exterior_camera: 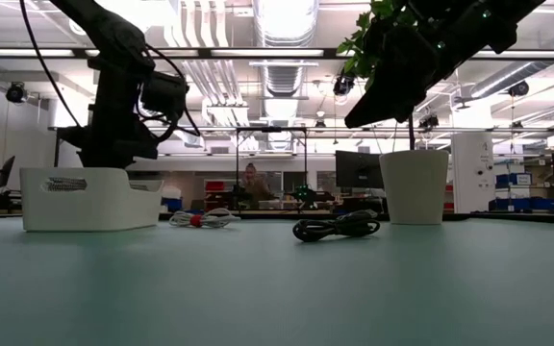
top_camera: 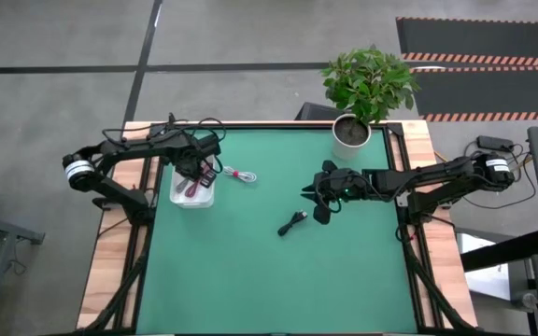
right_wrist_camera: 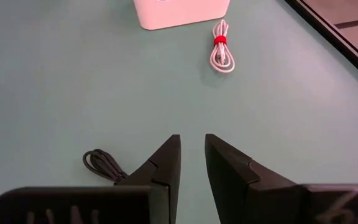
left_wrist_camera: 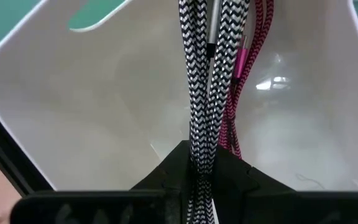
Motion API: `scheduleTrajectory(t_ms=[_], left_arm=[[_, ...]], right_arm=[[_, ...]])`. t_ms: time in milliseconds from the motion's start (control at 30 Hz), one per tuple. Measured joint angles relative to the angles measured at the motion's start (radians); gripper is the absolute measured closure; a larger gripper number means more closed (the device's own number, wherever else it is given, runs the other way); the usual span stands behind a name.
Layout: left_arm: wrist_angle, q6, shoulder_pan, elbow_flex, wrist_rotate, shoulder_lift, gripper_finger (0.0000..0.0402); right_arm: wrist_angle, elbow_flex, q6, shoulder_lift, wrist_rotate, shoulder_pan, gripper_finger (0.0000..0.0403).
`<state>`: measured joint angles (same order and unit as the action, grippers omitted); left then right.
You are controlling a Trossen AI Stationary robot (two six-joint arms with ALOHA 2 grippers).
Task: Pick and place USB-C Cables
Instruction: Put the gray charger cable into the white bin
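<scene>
My left gripper [top_camera: 196, 174] is over the white tray [top_camera: 181, 196] at the table's far left and is shut on the grey, black-and-white braided cable bundle [left_wrist_camera: 199, 74]. The red cable [left_wrist_camera: 248, 68] lies inside the tray beside it. The white cable with the red tie [top_camera: 241, 175] lies flat on the green mat just right of the tray. The black cable [top_camera: 294, 222] lies on the mat near the middle. My right gripper [top_camera: 322, 198] is open and empty above the mat, just right of the black cable [right_wrist_camera: 101, 163]. My left gripper pinches the grey bundle's strands [left_wrist_camera: 199, 158] between its two fingers. The fingers point down into the tray from above and lie along the bundle. The bundle reaches ahead of the fingers into the tray, next to the red cable; whether its far end touches the tray floor does not show.
A potted plant in a white pot [top_camera: 351, 131] stands at the table's far edge, right of the middle. Bare green mat [top_camera: 278, 280] covers the near half of the table. A person shows far off in the room behind the table [exterior_camera: 250, 179].
</scene>
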<state>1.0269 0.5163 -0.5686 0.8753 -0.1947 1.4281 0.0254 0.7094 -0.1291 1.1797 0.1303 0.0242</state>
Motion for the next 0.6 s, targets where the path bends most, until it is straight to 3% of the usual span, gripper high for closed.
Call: scheduleTrajectory(t_ms=[600], left_arm=[[0.001,0.000,-0.001,0.000,-0.003,0.000,0.0367]], right_arm=[[0.023,-0.001,0.002,0.000,-0.001,0.000,0.0337]])
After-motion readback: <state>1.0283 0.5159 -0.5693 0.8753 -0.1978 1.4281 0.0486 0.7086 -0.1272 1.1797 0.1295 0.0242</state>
